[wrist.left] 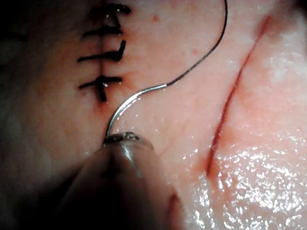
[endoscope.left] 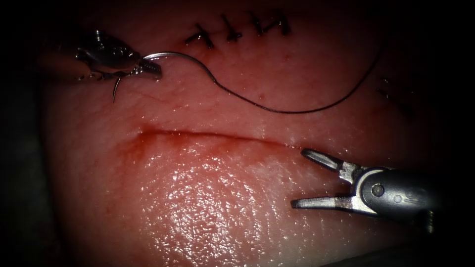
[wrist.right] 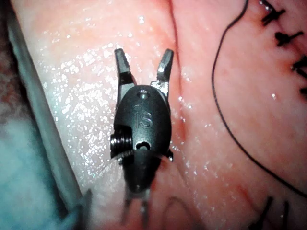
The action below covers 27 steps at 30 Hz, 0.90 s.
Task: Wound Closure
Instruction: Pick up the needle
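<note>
Progress: stitches (endoscope.left: 237,29) close an earlier cut; the lower cut (endoscope.left: 208,134) remains unstitched. Left gripper (endoscope.left: 148,67) pinches the needle (endoscope.left: 185,58), apparently near mid-curve, clear of the tissue (endoscope.left: 208,207). Thread (endoscope.left: 297,109) trails across. Right gripper (endoscope.left: 302,178) is spread, holding nothing.

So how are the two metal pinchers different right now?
The left tool has its jaws shut on the needle, gripping it about midway along its curve, while the right tool has its jaws spread open and holds nothing. The left tool is above the cut; the right tool is below the cut's right end. The needle is out of the tissue, thread trailing. Both are small shiny metal tools with two jaws.
</note>
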Tool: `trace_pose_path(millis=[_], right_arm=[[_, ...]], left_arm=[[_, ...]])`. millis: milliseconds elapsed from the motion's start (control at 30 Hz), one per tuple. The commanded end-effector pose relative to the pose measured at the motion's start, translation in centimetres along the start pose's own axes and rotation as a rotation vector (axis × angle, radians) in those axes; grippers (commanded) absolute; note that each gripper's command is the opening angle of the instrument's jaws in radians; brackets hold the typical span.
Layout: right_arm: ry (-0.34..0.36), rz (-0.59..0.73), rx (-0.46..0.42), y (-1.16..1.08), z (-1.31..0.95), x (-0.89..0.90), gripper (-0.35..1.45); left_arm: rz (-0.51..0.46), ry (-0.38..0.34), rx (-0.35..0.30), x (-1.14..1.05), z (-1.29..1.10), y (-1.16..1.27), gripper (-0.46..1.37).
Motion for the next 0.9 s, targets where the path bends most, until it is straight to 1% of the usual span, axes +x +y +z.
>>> trace_pose_path(millis=[33, 367, 533, 567, 600, 633, 667, 733, 800, 833, 867, 900], right_arm=[[-0.001, 0.000, 0.000, 0.01, 0.00, 0.01, 0.93], [-0.001, 0.000, 0.000, 0.01, 0.00, 0.01, 0.94], [-0.001, -0.001, 0.000, 0.01, 0.00, 0.01, 0.93], [-0.001, -0.001, 0.000, 0.01, 0.00, 0.00, 0.93], [-0.001, -0.001, 0.000, 0.01, 0.00, 0.00, 0.93], [0.000, -0.001, 0.000, 0.01, 0.00, 0.00, 0.93], [0.000, -0.001, 0.000, 0.01, 0.00, 0.00, 0.93], [0.000, -0.001, 0.000, 0.01, 0.00, 0.00, 0.93], [0.000, -0.001, 0.000, 0.01, 0.00, 0.00, 0.93], [0.000, -0.001, 0.000, 0.01, 0.00, 0.00, 0.94], [0.000, -0.002, 0.000, 0.01, 0.00, 0.00, 0.94], [0.000, -0.002, 0.000, 0.01, 0.00, 0.00, 0.94]], left_arm=[[0.001, -0.001, -0.009, 0.02, -0.01, -0.01, -0.35], [0.016, -0.001, -0.027, 0.11, -0.12, 0.00, -0.35], [0.026, 0.006, -0.018, 0.19, -0.25, 0.06, -0.35], [0.031, 0.010, -0.008, 0.23, -0.31, 0.07, -0.35], [0.029, 0.008, -0.004, 0.24, -0.33, 0.07, -0.33], [0.032, 0.008, 0.002, 0.26, -0.35, 0.06, -0.16], [0.036, 0.008, 0.006, 0.28, -0.37, 0.06, -0.04], [0.031, 0.009, 0.012, 0.31, -0.41, 0.05, 0.14], [0.029, 0.008, 0.010, 0.33, -0.42, 0.06, 0.29], [0.027, 0.007, 0.012, 0.34, -0.43, 0.06, 0.49], [0.026, 0.006, 0.015, 0.34, -0.43, 0.07, 0.73], [0.026, 0.006, 0.016, 0.34, -0.43, 0.07, 0.85]])
